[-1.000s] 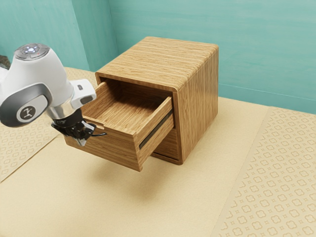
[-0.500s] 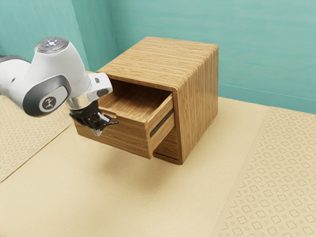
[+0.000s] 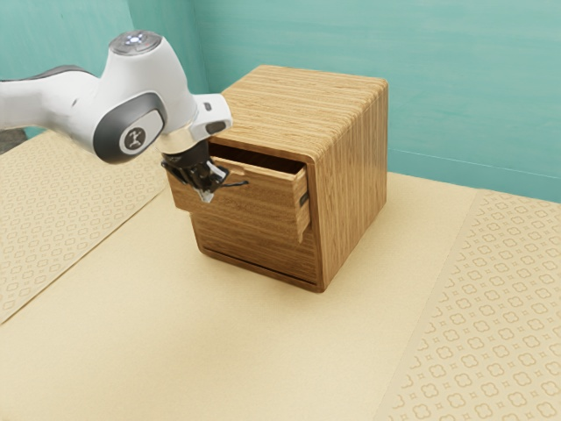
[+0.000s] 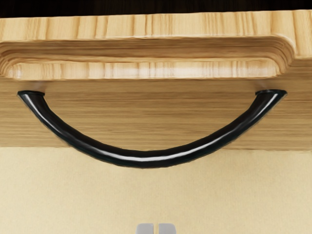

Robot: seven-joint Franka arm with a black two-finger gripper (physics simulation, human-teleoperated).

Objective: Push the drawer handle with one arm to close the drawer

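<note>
While the handle lies just beside it, the end effector is closed (holding nothing).

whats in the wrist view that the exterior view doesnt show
The wrist view adds the full curve of the black handle, both its ends meeting the drawer, and the whole length of the recess along the drawer's upper edge.

The exterior view adds the cabinet's top and side, the dark rail on the drawer's side, the white arm, the teal wall and the patterned surface.

Both share the drawer's front, part of the handle and the dark opening above the drawer.
</note>
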